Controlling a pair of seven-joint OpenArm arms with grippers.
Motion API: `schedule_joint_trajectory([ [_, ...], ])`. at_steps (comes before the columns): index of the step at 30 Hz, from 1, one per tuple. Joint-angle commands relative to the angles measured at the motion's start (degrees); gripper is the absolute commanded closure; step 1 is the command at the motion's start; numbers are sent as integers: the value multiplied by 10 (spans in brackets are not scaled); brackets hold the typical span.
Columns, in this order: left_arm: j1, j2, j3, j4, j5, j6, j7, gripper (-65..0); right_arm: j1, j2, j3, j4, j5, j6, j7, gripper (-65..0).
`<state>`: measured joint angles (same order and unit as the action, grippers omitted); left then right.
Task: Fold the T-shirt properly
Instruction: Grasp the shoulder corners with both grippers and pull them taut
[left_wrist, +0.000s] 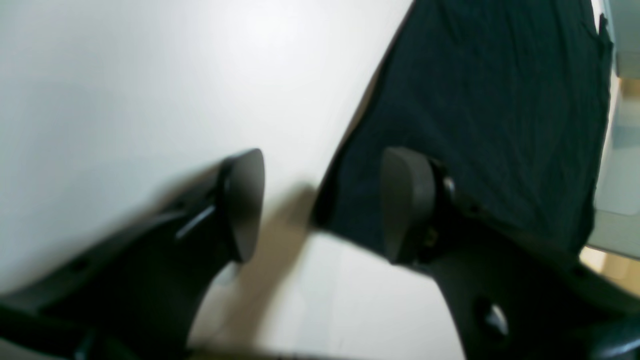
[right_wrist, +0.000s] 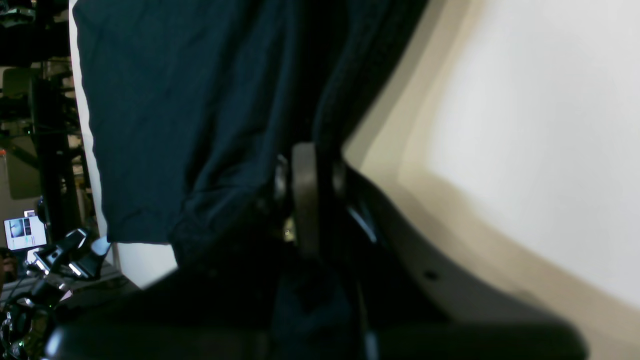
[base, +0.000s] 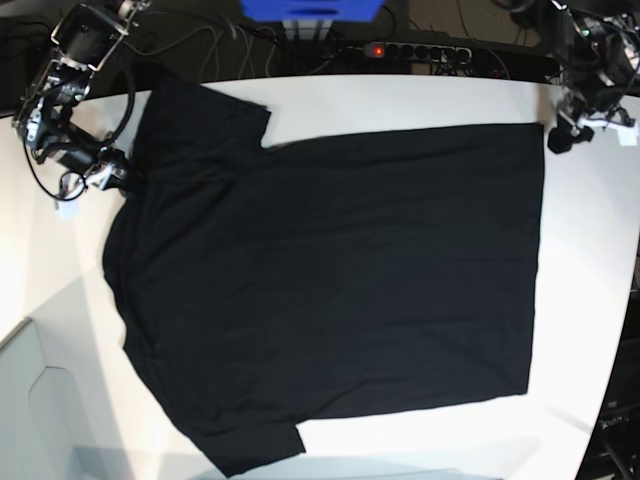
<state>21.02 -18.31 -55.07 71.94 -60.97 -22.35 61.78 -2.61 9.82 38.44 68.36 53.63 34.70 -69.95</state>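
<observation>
The right gripper (right_wrist: 312, 200) was clamped on the shoulder edge of the T-shirt (base: 330, 280) near the worktop's (base: 590, 300) far-left corner. The left gripper (left_wrist: 320, 205), jaws wide apart and empty, hovered beside the hem corner at the far-right corner. The shirt lay spread flat; folding had barely begun. Next, the left gripper probably needed to pinch that hem corner.
</observation>
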Motion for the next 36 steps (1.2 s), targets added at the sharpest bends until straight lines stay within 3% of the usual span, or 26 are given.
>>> schedule_joint_trajectory([
  [1, 4, 10, 10, -1, 33, 5, 24, -368, -9, -6, -6, -10, -41, -2, -31, 0],
  [7, -7, 40, 66, -1, 39, 6, 24, -368, -8, -6, -6, -10, -42, -2, -31, 0],
  [13, -8, 52, 76, -2, 39, 7, 24, -345, -8, -6, -7, -11, -42, -2, -31, 0],
  [15, -8, 49, 76, -2, 39, 7, 24, -235, -8, -6, -7, -11, -42, -2, -31, 0],
  [17, -8, 47, 76, -2, 39, 7, 24, -34, -9, -6, -7, -9, -42, -2, -31, 0],
  [18, -8, 46, 76, -2, 40, 7, 24, 0, -9, -6, -7, -8, -42, -2, -31, 0],
  [20, -8, 41, 76, 4, 52, 7, 24, -21, -10, -5, -7, -7, -42, -2, -31, 0],
  [26, 0, 55, 72, 105, 159, 0, -17, 0, -38, 26, -7, -5, -42, -2, 4, 0],
  [36, 49, 56, 71, 214, 166, 0, -24, 0, -122, 31, 0, 126, -41, -2, 9, 0],
])
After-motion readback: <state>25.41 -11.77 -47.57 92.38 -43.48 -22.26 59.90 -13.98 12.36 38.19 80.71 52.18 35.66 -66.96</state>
